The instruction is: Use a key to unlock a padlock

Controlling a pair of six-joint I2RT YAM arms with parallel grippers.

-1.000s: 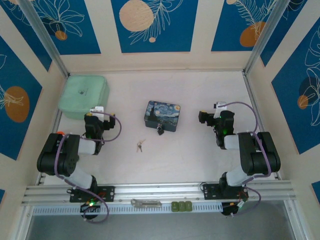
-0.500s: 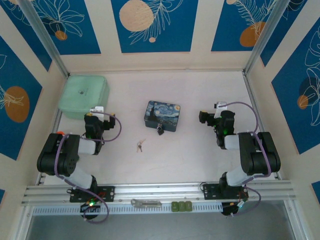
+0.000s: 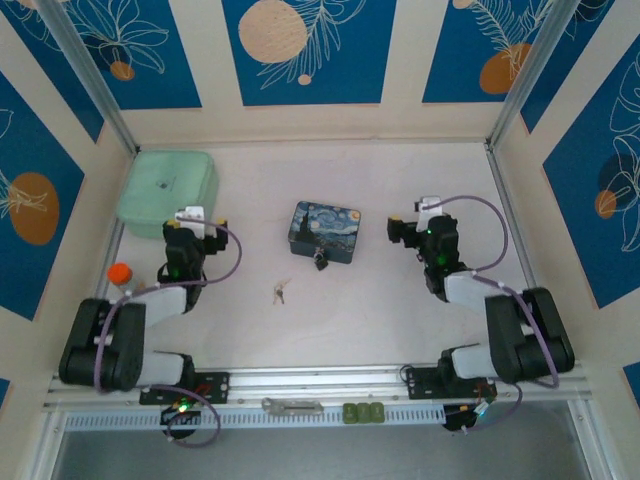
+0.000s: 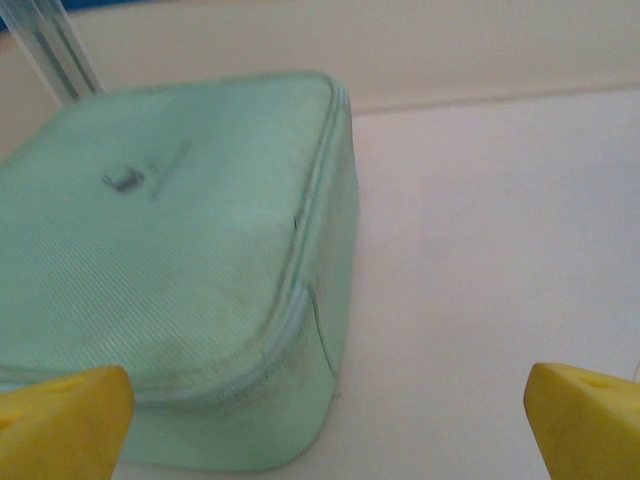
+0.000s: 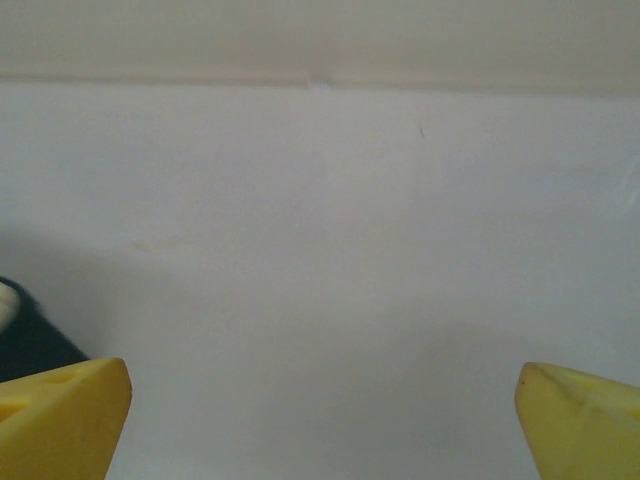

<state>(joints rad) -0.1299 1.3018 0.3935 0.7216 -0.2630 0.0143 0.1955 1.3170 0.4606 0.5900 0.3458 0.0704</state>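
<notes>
- The tiny padlock [image 3: 320, 261], with a dark body and a thin silver shackle, lies near the middle of the table, right against the near side of a rectangular tin [image 3: 325, 230] painted with a blue-and-yellow starry night. Whether it is hooked to the tin cannot be told.
- The small pale silvery key [image 3: 280, 292] lies flat on the table, near the padlock, to its left and closer to the arms, touching neither it nor the tin.
- The left gripper [image 3: 190, 226] points toward the far wall, just beside the near right corner of a mint-green zipped fabric pouch [image 4: 170, 250]. Its elbow is folded back by the base. Its yellow fingertips [image 4: 62, 420] stand spread wide with nothing between them.
- The right gripper [image 3: 414, 230] hangs to the right of the tin, apart from it, with the forearm running back to a bent elbow. Its yellow fingertips [image 5: 60, 418] are likewise far apart over bare table, holding nothing.
- The table [image 3: 380, 310] is pale and matte, edged at the near side by an aluminium rail [image 3: 320, 385] on which lie a grey metal tool [image 3: 293, 406] and green blocks [image 3: 363, 412].
- The walls [image 3: 308, 50] carry blue panels with white leaf drawings and orange discs.
- The pouch bears a small dark mark [image 4: 127, 181], too blurred to read.
</notes>
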